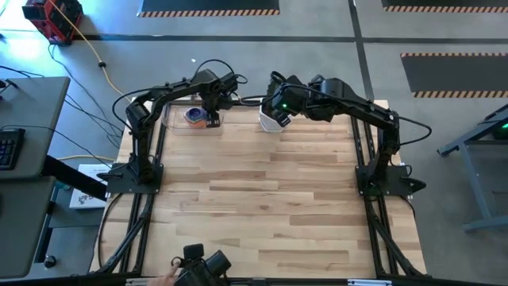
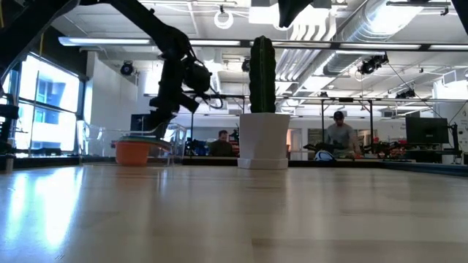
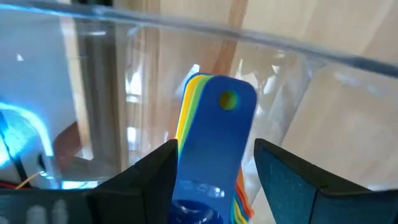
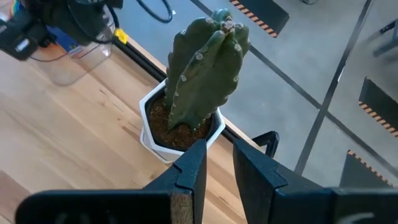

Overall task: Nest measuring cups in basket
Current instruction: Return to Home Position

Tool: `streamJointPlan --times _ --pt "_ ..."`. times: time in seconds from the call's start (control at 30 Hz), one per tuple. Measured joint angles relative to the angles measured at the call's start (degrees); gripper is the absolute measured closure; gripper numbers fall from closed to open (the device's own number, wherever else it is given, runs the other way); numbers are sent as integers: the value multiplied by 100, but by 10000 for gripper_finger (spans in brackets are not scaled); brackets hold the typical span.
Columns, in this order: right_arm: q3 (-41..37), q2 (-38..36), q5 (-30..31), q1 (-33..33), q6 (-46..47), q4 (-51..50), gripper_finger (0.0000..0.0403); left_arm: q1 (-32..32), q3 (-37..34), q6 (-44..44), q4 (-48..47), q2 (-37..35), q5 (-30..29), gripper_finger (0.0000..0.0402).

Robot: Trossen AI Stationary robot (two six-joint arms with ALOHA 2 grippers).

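bowls of measuring cups [image 3: 214, 143] cut off (handles show), basket [image 3: 186, 30] faint

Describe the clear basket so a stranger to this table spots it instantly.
On the wooden table, left of the white cactus pot, the basket sits under the left gripper. Unlike the pot, it's clear and low-walled, holding nested coloured measuring cups.

Room bright and even. Low view: ceiling lamps [image 2: 223, 16] and windows [image 2: 44, 95] lay a pale sheen on the table [image 2: 234, 212]; cactus [image 2: 262, 73] backlit, dark. Left wrist view: glare streaks across the basket [image 3: 124, 93] wall. High view: shadows soft.
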Motion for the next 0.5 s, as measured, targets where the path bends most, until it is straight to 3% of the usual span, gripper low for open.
streamJointPlan --times 0.33,0.4,0.5 --pt "0 -25 150 0 -394 -63 330 -39 0 -466 -7 -1138 133 201" --pt "0 -99 146 2 -444 -63 330 -35 0 -770 -11 -1473 477 202" --pt "-37 -311 224 106 -412 -50 330 -47 0 -1164 31 -1964 1530 202"
